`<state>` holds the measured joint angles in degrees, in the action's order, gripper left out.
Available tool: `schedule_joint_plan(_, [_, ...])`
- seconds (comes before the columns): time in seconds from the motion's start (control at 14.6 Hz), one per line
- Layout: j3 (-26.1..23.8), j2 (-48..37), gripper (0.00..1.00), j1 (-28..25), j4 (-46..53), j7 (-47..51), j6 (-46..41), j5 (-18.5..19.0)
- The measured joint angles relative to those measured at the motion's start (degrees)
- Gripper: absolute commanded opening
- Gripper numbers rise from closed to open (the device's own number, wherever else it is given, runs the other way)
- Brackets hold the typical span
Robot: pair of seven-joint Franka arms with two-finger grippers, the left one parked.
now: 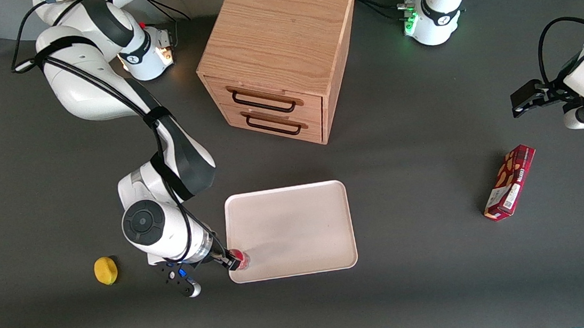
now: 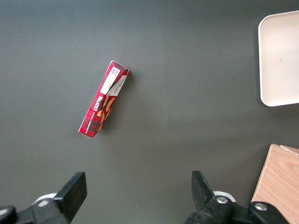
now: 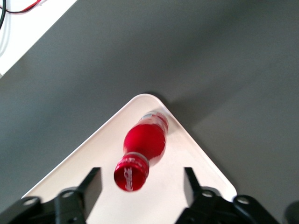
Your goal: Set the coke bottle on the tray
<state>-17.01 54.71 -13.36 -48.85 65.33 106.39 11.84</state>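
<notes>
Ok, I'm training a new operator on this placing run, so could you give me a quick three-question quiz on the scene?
1. True or false: the coke bottle is on the tray.
2. The gripper is: A) shut on the bottle, B) above the bottle with its fingers open on either side, C) over the drawers.
3. Fill in: the snack box lies toward the ____ arm's end of the table.

Key: 1 true; 2 B; 3 parked.
</notes>
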Motion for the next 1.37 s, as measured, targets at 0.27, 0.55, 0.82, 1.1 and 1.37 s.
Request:
schedule_joint_plan(0.27, [-3.16, -6.04, 1.00, 2.62, 2.52, -7.46, -13.48, 0.45])
schedule_joint_plan(0.55, [-6.17, -21.41, 1.00, 8.92, 0.85, -21.97, -32.90, 0.43])
schedule_joint_plan(0.82, [-2.25, -39.97, 1.00, 15.29, -15.73, -34.93, -34.88, -5.62])
schedule_joint_plan(1.1, [9.73, -58.58, 1.00, 16.92, -42.81, -48.74, -22.16, -11.57])
schedule_joint_plan(1.37, [10.40, -66.39, 1.00, 16.76, -56.61, -49.91, -16.26, -11.85])
